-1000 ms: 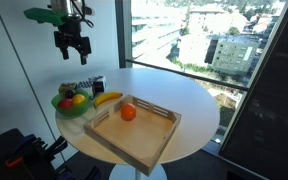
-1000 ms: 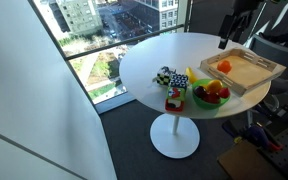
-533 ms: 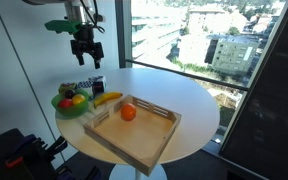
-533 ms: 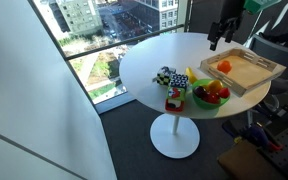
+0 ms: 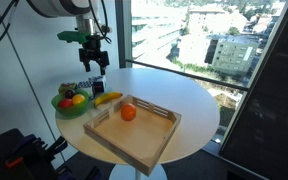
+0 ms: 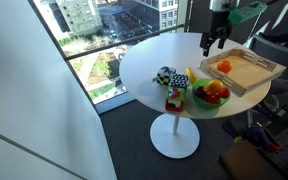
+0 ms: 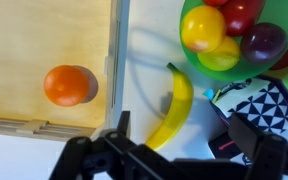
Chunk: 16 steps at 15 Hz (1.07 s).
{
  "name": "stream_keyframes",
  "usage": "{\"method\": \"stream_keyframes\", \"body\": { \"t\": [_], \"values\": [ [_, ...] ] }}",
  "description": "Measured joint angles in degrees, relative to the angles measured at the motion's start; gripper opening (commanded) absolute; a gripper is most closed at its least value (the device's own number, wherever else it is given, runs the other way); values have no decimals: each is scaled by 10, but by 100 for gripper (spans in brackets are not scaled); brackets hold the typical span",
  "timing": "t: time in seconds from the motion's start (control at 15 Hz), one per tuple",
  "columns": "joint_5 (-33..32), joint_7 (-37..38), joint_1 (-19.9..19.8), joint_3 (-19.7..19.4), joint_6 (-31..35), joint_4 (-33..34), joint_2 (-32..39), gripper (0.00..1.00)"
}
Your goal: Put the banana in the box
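Pincer has swung over round white table beside window.

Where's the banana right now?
In the wrist view the banana lies on the table between the wooden box and the green fruit bowl, outside both.

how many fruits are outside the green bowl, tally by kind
banana: 1 (on the table, beside the box)
orange: 1 (inside the box)
total: 2
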Motion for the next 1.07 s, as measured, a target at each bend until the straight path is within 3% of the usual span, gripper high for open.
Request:
{"method": "stream_keyframes", "body": {
  "t": [1.07],
  "values": [
    [0, 0, 0, -1, 12, 13, 38, 100]
  ]
}}
